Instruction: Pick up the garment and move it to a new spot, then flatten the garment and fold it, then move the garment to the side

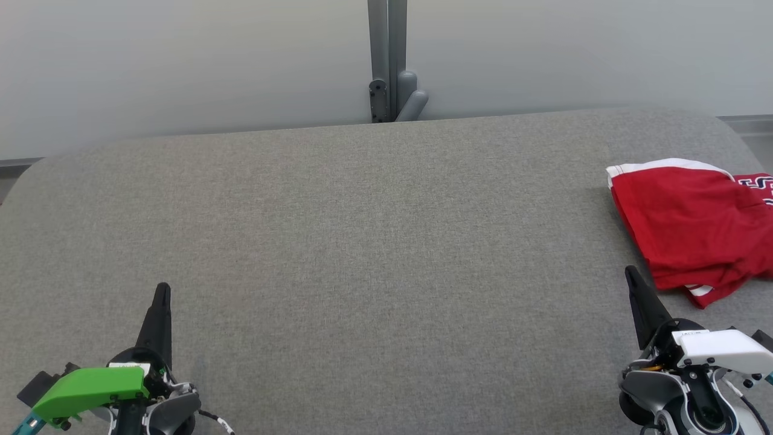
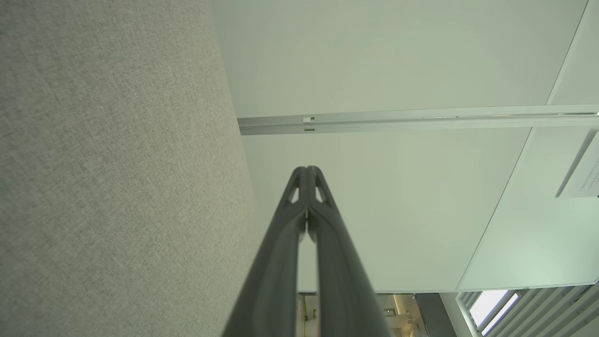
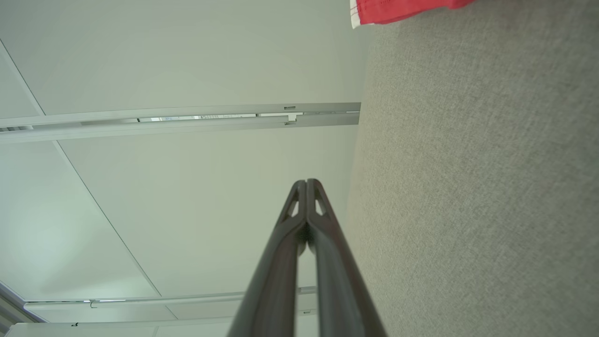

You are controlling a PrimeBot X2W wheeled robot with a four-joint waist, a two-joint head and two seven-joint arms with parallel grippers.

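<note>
1. We judge the last step all but done: the garment [image 1: 694, 223] lies as a compact red bundle at the right edge of the surface [image 1: 386, 241], just beyond our right pincer [image 1: 631, 272].
2. Our left pincer [image 1: 162, 290] hovers well apart from it. Both are clenched on nothing.
3. Next, at most, we would nudge it further aside.
4. It lies loose, in no container.

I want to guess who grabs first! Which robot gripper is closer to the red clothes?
The right gripper, the white-topped one: its tip is close beside the red garment. The left gripper, green-topped, sits far off.
</note>
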